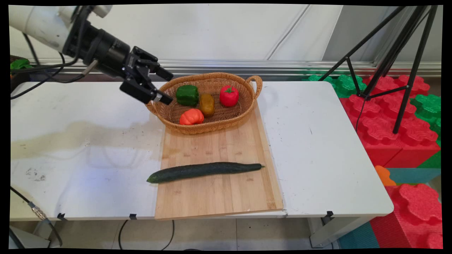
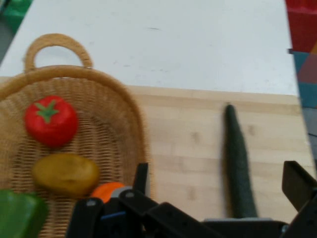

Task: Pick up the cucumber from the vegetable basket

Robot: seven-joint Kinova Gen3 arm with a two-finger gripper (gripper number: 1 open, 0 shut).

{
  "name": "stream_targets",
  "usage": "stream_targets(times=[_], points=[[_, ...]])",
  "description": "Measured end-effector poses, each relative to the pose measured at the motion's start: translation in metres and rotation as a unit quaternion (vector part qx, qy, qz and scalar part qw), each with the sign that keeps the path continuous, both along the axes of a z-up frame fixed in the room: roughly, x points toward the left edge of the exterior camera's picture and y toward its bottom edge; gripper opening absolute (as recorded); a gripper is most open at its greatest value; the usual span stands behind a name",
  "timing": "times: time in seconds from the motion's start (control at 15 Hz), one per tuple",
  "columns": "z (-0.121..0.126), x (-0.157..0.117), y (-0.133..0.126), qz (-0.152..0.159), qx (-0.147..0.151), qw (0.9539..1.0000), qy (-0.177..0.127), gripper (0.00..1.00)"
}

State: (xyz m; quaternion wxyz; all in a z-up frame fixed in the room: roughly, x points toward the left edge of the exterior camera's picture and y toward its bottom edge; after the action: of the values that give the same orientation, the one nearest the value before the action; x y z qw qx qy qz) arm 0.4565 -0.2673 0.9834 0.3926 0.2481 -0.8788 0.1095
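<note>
The jaws of the gripper [image 1: 165, 86] are spread apart and hold nothing; they are raised over the left rim of a woven basket [image 1: 247, 102]. The basket is set on the far end of a wooden cutting board [image 1: 219, 190], which lies on the white desk [image 1: 325, 148]. Inside the basket, a green pepper [image 1: 187, 95] is seen at 10 o'clock, a red tomato [image 1: 229, 96] at 2 o'clock, a brownish potato [image 1: 207, 104] near the centre and an orange pepper [image 1: 191, 117] at 7 o'clock. A long dark cucumber [image 1: 204, 170] lies across the board's near half, well apart from the basket, its left tip over the board's edge. Red and green foam blocks [image 1: 388, 116] and a black tripod [image 1: 402, 53] stand at 3 o'clock beyond the desk.
</note>
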Motion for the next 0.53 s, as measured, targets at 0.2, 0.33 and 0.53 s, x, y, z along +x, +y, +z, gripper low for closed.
stream_targets(times=[0.2, 0.33, 0.53], points=[[-0.011, 0.004, -0.024, 0.015, -0.017, 0.9995, -0.024, 1.0], [-0.021, 0.006, -0.041, 0.023, -0.025, 0.9986, -0.041, 1.0], [-0.039, 0.01, -0.068, 0.039, -0.033, 0.9966, -0.065, 1.0]])
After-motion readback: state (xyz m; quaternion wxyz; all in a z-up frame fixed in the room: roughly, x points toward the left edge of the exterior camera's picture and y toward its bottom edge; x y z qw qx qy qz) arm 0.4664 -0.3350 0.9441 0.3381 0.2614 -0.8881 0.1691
